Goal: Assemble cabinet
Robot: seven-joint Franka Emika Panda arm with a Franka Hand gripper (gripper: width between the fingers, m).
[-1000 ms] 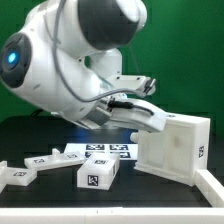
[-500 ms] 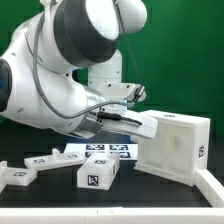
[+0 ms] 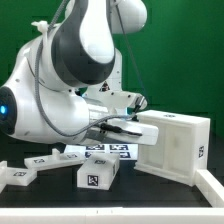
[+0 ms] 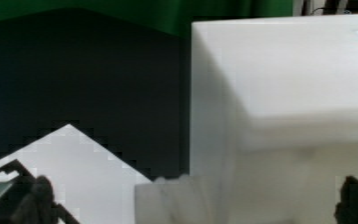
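The cabinet (image 3: 176, 146) is a large white thick-walled box standing at the exterior view's right, with a tag on its side. My gripper (image 3: 128, 127) is level with its upper left edge, close to it or touching it. In the wrist view the cabinet (image 4: 282, 90) fills about the right half of the picture. My gripper (image 4: 190, 205) is open, its dark fingertips (image 4: 25, 205) far apart at the frame's edges, with a white part of the cabinet between them. I cannot tell whether the fingers touch it.
The marker board (image 3: 100, 152) lies on the black table left of the cabinet and also shows in the wrist view (image 4: 69, 170). Small white tagged blocks (image 3: 98, 174) (image 3: 20, 175) lie in front. Another white part (image 3: 207, 186) lies at the front right.
The arm's upper body has swung round and my gripper has sunk a little and drawn slightly left along the cabinet's left edge. The cabinet and blocks have not moved.
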